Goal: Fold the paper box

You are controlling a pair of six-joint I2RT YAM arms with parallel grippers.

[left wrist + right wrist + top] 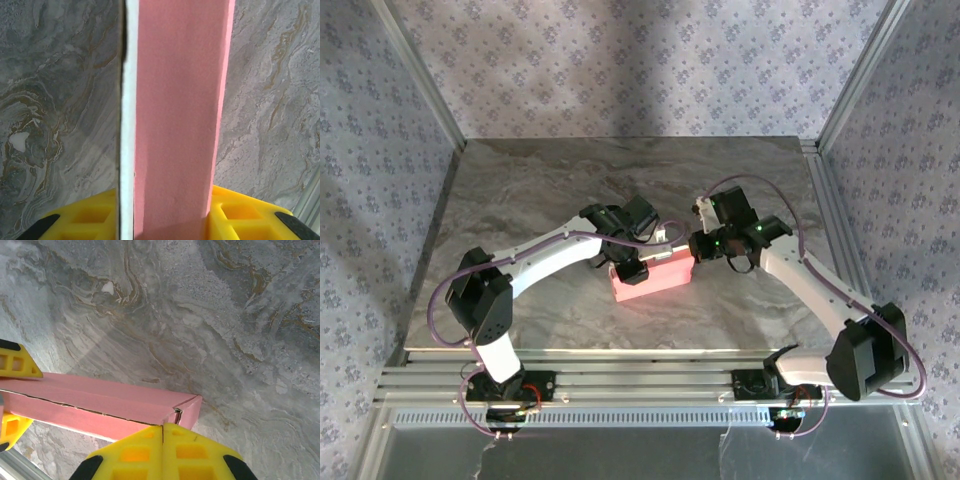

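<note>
Item: paper box [660, 278], slim, pink, lying at the centre of the table [540, 190].
Long axis: left–right, right end slightly farther.
Left gripper [632, 268]: jaws straddling the box's left end across its width.
Right gripper [695, 248]: jaws pressed together, tips at the right end, likely placed to press that end shut.

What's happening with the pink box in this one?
Both arms are working on the slim pink-red cardboard box on the grey marbled table. The left claw straddles the box across its width. The right claw, shut, sits at one end corner, where the end flap looks not quite closed.
</note>
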